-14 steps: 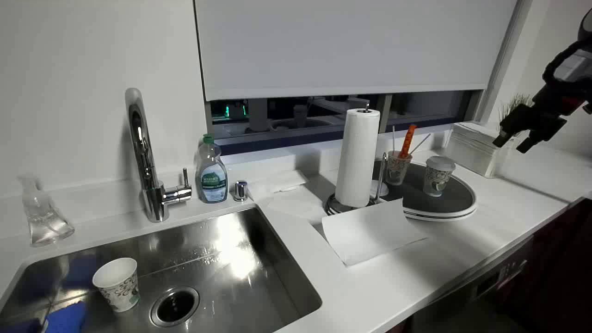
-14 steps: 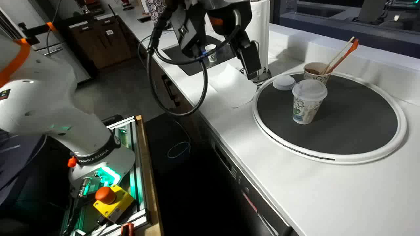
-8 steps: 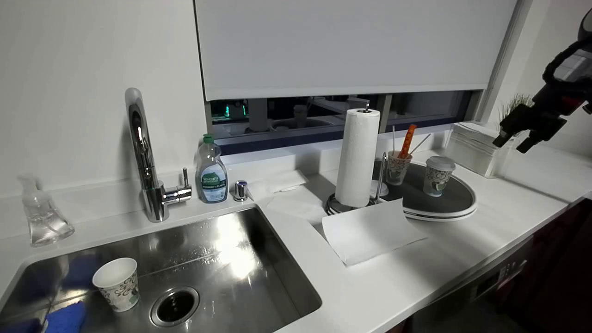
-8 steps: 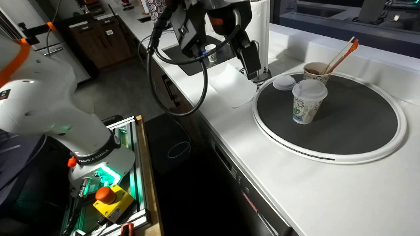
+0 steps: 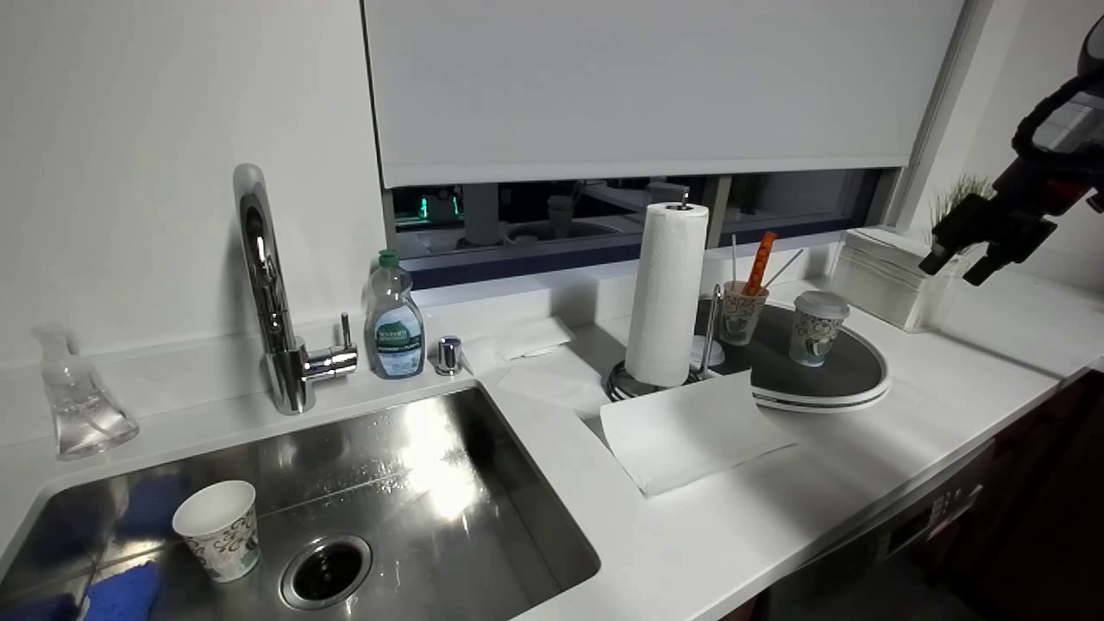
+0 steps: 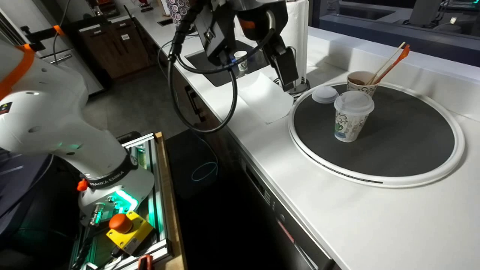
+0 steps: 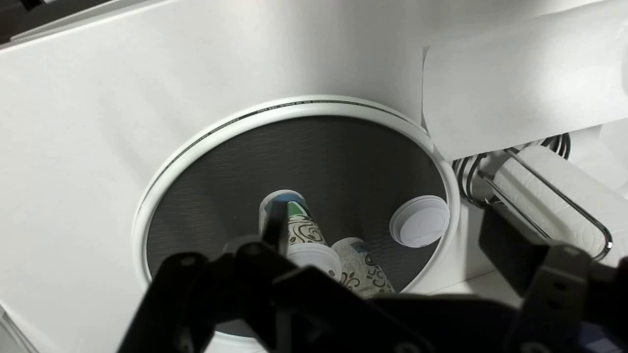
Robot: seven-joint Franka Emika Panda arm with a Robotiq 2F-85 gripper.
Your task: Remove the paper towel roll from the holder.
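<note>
Polished chrome gleams on the faucet (image 5: 270, 293), while the smooth steel sink (image 5: 483, 509) throws back a bright glare. The paper towel roll (image 5: 668, 293) shows matt white paper, lightly textured; the holder (image 5: 634, 390) is shiny metal wire, and the paper sheet (image 5: 694, 431) looks smooth and dull. The white table (image 5: 655, 552) carries a low, even sheen. The round tray (image 6: 405, 138) has a matt dark surface, faintly grained, inside a smooth white rim. The lidded cup (image 6: 349, 125) is printed paper topped with plastic. From where I stand, the end effector (image 5: 952, 272) looks matt black, the robot arm (image 6: 41, 116) smooth and softly glossy, the soap bottle (image 5: 397, 328) clear plastic, the cabinets (image 6: 116, 52) brown wood.
</note>
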